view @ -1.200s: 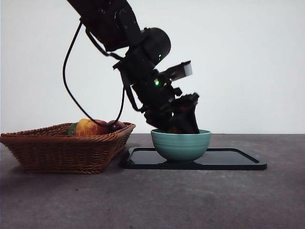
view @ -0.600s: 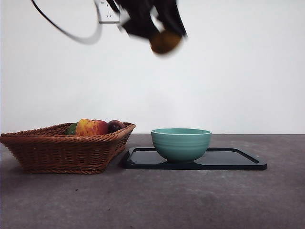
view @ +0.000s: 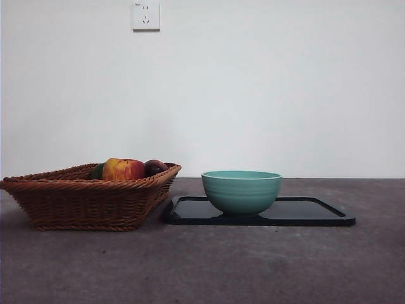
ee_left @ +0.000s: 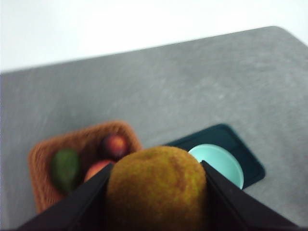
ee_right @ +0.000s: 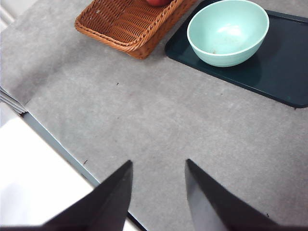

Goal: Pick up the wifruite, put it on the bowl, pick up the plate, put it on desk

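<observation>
The wifruite, a brown fuzzy kiwi, is clamped between the jaws of my left gripper, high above the desk. Far below it the teal bowl stands empty on the dark plate. In the front view the bowl sits on the left half of the plate, and no arm shows there. My right gripper hangs open over bare desk, well short of the bowl and plate.
A brown wicker basket holding an apple and other fruit stands just left of the plate. A wall socket is on the white wall behind. The desk's edge runs close to my right gripper.
The left arm rose out of the bowl with the kiwi still in its jaws and left the front view upward. The bowl and plate stayed in place.
</observation>
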Robot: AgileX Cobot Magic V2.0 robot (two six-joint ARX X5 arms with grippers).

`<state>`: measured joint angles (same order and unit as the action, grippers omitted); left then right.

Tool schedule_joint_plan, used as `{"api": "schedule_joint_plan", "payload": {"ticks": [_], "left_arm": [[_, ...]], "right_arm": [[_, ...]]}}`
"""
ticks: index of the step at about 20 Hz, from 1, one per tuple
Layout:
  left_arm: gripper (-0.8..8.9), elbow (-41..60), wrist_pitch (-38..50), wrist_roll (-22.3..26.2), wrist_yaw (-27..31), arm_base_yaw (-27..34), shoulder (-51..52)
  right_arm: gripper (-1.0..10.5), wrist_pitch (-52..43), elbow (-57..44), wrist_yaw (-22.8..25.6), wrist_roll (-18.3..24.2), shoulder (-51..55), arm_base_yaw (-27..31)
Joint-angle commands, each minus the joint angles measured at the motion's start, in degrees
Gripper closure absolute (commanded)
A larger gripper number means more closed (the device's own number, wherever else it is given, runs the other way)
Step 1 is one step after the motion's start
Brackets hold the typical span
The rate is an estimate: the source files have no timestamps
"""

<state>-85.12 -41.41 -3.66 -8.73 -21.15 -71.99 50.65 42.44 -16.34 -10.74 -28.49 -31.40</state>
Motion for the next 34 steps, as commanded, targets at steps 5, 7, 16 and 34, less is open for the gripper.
{"api": "schedule_joint_plan", "payload": {"ticks": [5,7,16,34], "left_arm": [[6.31,20.6,14.0,-7.7,1.9,2.0,0.7],[6.31,25.7,18.8,-9.9,4.8,2.0,-0.7],[6.31,30.3,30.8,-11.0,6.2,1.6,-16.3],[4.07,30.2,33.2,-11.0,6.2,-0.6,-23.8]], "right_arm": [[7.7,-0.9,0.3,0.1,0.5,-0.2,-0.3],[7.7,-0.9,0.3,0.1,0.5,-0.2,-0.3],[7.7,-0.9,0.3,0.1,0.5,-0.2,-0.3],[7.7,-1.3,0.3,0.3,0.5,-0.2,-0.3]]}}
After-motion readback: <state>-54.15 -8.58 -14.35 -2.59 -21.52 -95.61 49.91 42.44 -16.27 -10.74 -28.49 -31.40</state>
